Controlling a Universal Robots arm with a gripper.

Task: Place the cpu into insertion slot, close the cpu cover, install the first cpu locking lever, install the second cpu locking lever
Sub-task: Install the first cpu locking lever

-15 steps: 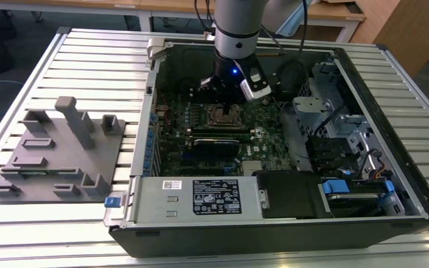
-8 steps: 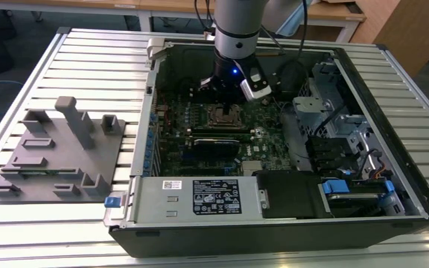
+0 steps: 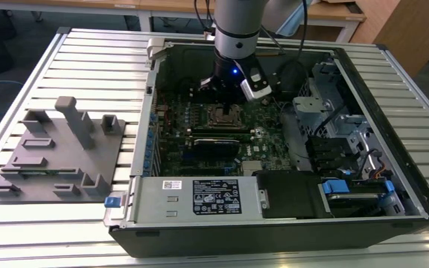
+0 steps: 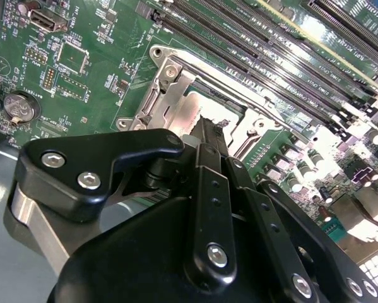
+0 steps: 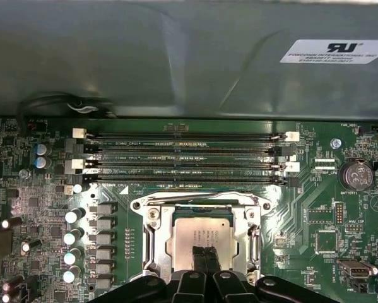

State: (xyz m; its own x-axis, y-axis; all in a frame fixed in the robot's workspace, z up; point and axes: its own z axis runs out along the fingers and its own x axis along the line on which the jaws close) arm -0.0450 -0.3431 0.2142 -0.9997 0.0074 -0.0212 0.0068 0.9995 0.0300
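1. Closest to the exterior camera, the grey power supply (image 3: 199, 196) is lying along the case's (image 3: 393, 220) near edge. Behind it, the arm (image 3: 236, 33) is hanging straight down over the motherboard (image 3: 199, 134), with the gripper (image 3: 222, 99) directly above the slot (image 3: 221, 116).
2. In the second wrist view, the gripper (image 4: 209, 136) is pointing its fingers, pressed together and pinching nothing, down at the cover (image 4: 176, 95), which is lying folded over the cpu (image 4: 198, 115).
3. In the first wrist view, the closed fingertips (image 5: 198, 257) are sitting over the cpu (image 5: 202, 237), which is seated in the slot (image 5: 201, 237) beside the memory slots (image 5: 185, 158).
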